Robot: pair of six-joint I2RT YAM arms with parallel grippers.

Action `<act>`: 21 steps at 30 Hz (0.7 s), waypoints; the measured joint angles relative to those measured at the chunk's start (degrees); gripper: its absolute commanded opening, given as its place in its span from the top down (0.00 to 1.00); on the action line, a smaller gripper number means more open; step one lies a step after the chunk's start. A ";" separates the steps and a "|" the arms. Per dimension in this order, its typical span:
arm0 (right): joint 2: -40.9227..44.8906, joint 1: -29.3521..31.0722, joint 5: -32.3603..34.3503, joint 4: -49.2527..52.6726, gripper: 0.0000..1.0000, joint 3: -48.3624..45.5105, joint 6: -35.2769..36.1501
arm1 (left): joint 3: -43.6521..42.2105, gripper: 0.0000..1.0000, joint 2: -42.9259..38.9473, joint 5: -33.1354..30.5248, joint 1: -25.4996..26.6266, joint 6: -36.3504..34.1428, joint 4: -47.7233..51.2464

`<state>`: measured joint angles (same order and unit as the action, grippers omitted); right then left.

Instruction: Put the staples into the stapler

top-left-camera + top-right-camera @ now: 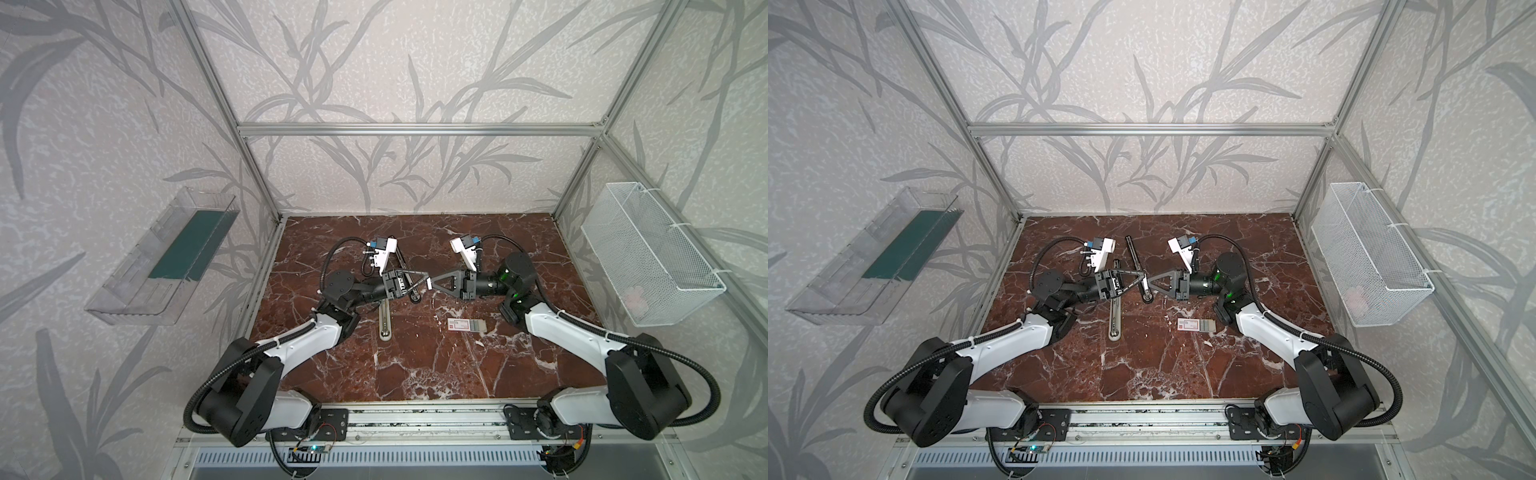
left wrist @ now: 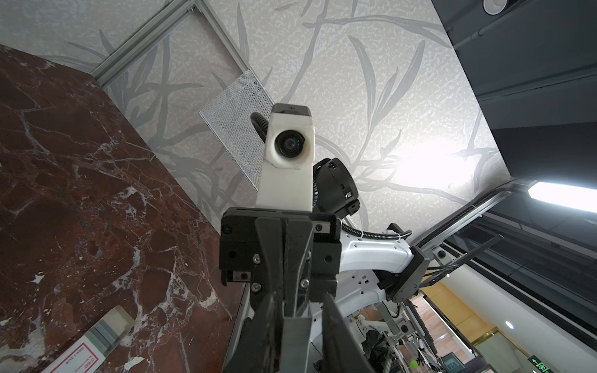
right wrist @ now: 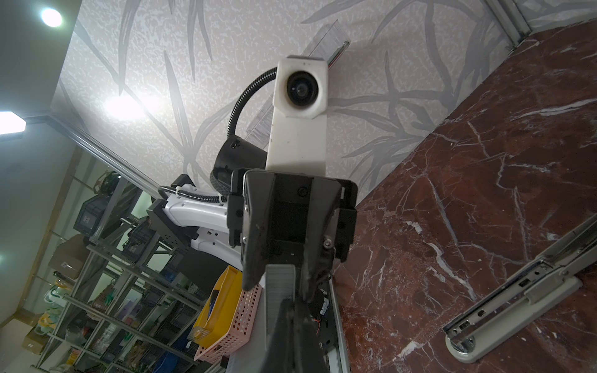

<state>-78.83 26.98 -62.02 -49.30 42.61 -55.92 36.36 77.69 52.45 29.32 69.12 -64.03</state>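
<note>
staples (image 3: 279,284) in right gripper (image 1: 1150,286) — left gripper (image 2: 300,302) hold unclear | grey stapler (image 1: 385,322) part-hidden

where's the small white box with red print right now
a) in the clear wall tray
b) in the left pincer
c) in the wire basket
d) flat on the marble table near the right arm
d: in both top views the box lies flat on the marble table, just beside the right arm.
</note>
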 measured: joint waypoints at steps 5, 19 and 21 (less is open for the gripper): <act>0.00 -0.04 -0.02 -0.24 1.00 -0.07 -0.04 | 0.00 0.79 0.15 0.13 -0.02 0.02 0.20; 0.00 -0.11 0.00 -0.37 0.98 -0.50 -0.07 | 0.00 0.88 0.17 0.15 -0.02 0.13 0.13; 0.00 -0.11 0.02 -0.39 0.94 -0.52 -0.07 | 0.00 0.88 0.15 0.15 -0.02 0.13 0.15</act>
<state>-78.83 26.87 -62.00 -49.69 42.09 -55.99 36.36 77.84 52.60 29.30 69.25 -63.88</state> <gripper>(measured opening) 0.046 0.131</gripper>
